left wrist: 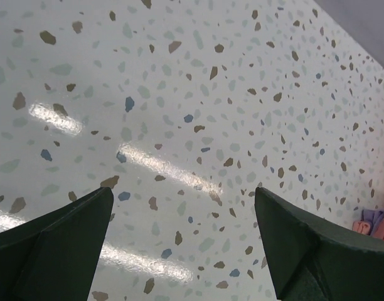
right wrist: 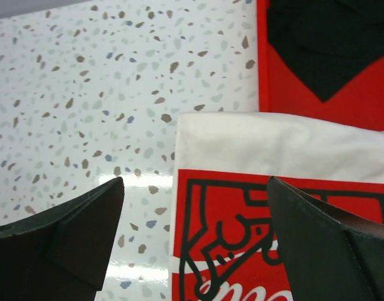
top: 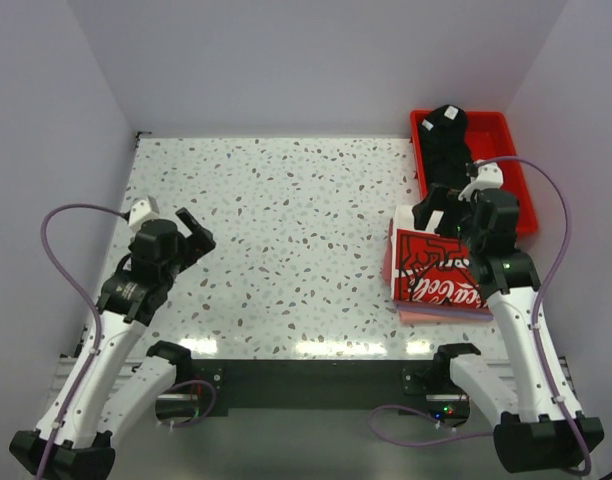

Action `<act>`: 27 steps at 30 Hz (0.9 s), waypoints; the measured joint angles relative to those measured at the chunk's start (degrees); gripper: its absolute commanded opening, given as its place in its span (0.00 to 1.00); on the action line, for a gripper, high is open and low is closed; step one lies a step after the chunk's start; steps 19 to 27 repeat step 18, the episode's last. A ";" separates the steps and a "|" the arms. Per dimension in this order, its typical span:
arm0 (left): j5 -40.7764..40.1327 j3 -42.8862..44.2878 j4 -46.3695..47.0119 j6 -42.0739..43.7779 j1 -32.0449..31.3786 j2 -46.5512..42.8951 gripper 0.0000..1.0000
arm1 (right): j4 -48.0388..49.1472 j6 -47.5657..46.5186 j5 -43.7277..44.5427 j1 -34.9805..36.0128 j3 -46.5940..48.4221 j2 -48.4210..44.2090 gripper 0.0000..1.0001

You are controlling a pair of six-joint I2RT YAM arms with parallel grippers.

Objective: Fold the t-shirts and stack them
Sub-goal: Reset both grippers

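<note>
Two pairs of jaws hang open, empty. At one o'clock, the black shirt (top: 444, 150) bunched in the red tray (top: 500, 140) looks soft, limp; pinch a raised fold.

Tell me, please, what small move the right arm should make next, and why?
Probably advance the right gripper toward the black shirt in the red tray: its jaws are open and empty, the Coca-Cola shirt already lies folded on the pink shirt, and the black shirt looks crumpled.
</note>
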 measured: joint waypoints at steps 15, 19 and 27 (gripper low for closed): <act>-16.72 7.96 -14.82 -1.11 0.02 -8.20 1.00 | 5.70 6.19 -1.05 0.00 -14.67 -7.67 0.99; -17.77 8.22 -16.44 -1.20 0.02 -8.15 1.00 | 6.01 6.58 0.09 0.00 -15.67 -9.66 0.99; -17.77 8.22 -16.44 -1.20 0.02 -8.15 1.00 | 6.01 6.58 0.09 0.00 -15.67 -9.66 0.99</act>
